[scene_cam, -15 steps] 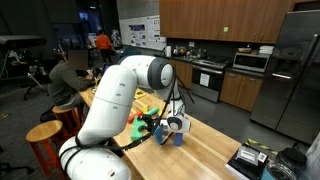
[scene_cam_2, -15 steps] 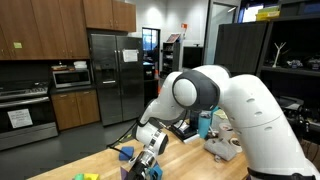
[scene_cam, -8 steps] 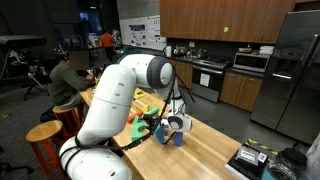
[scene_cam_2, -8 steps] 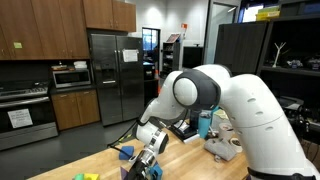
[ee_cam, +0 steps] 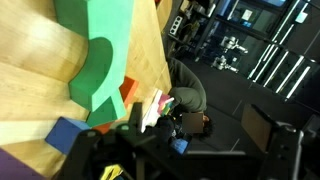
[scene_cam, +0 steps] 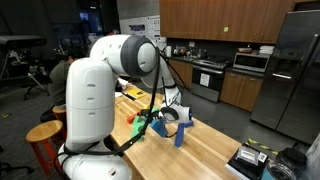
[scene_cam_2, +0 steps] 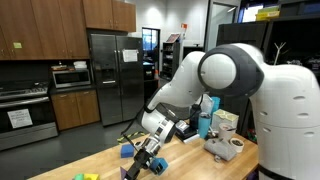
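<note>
Wrist view shows a big green block (ee_cam: 100, 45) in the upper left of the frame. It is matte, with flat faces and a round arch cut into its left edge, and it lies on the wooden table (ee_cam: 30, 85), whose pale planks have a long grain. Just below the arch stands a small blue block (ee_cam: 66, 136) with sharp corners, and at the right of the green block a red piece (ee_cam: 133, 93) touches it. A purple piece (ee_cam: 12, 166) is cut off by the lower left corner, so its shape cannot be told. The gripper (ee_cam: 135, 152) fills the bottom of this view as a dark mass. Its fingers merge with cables and shadow, and I cannot tell if they stand apart or together; nothing is seen between them. In an exterior view the gripper hangs just above the table in the middle of the frame, near the blue block, which stands upright at its lower right, with the green block at its left. The table edge runs toward the lower right there, and bare wood lies on that side. The white arm (scene_cam: 105, 90) hides much of the table behind it. A round wooden stool (scene_cam: 45, 133) stands at the lower left, beside the robot base.
</note>
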Controlling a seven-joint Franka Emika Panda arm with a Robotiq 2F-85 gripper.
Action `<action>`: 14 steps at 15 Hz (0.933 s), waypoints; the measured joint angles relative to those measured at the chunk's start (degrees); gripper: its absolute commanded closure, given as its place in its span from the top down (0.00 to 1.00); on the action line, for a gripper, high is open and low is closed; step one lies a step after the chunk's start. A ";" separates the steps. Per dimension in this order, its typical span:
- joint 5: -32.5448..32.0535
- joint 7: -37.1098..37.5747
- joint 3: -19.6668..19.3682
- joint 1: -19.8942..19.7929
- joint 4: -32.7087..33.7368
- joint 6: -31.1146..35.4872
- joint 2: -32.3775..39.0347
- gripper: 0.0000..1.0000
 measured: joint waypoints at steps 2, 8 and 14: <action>0.01 -0.03 0.32 1.39 -4.41 4.74 -6.21 1.00; 0.03 1.51 4.71 5.04 -15.30 18.06 -22.83 1.00; 0.35 6.37 12.77 9.37 -21.48 33.56 -31.96 1.00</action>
